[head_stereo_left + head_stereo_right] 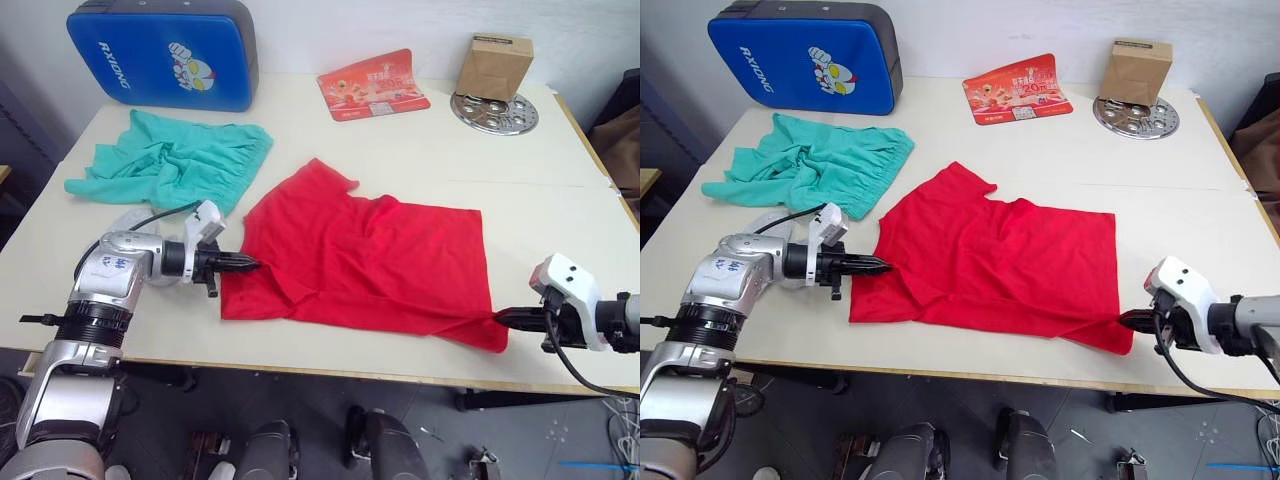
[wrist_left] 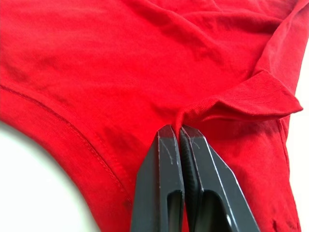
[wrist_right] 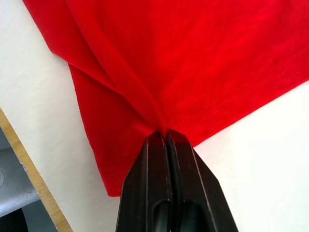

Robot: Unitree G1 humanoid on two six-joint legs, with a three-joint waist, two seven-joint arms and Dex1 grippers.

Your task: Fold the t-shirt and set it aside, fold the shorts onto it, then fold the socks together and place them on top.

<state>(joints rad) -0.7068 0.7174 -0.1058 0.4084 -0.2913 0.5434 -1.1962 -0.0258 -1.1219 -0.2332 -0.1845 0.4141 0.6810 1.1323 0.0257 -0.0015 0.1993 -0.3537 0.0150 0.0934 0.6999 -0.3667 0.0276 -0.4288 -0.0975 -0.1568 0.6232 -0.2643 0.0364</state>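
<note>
At the far left of the pale desk point(image 1: 420, 150), the shorts point(image 1: 175, 160) lay in a crumpled teal-green heap, well apart from the near edge and just short of the blue padded case point(image 1: 160, 55) that leaned against the wall behind them. A light grey rounded shape, perhaps the socks point(image 1: 135, 222), showed partly hidden just behind the left forearm; too little of it was visible to be sure.

The left hand point(image 1: 248, 264) reached in from the left side, its two black fingers point(image 2: 166, 193) pressed together and clenched on a pinch of red cloth at the t-shirt's left edge. In the left wrist view the fabric gathered into a small raised fold right at the fingertips, with a stitched hem running beside them.

The t-shirt point(image 1: 370, 260) lay spread across the middle of the desk, near its front edge, wrinkled and somewhat skewed, one corner pointing back toward the shorts without touching them.

Behind the shirt, by the wall, a red printed card point(image 1: 372, 85) lay flat, and further right a brown cardboard box point(image 1: 494, 66) stood on a round metal plate point(image 1: 494, 113).

At the right, the right hand point(image 1: 503, 318) came in low along the front edge, its fingers point(image 3: 157, 193) closed tight on the shirt's near right corner, the cloth drawn to a point between them, as the right wrist view showed.
</note>
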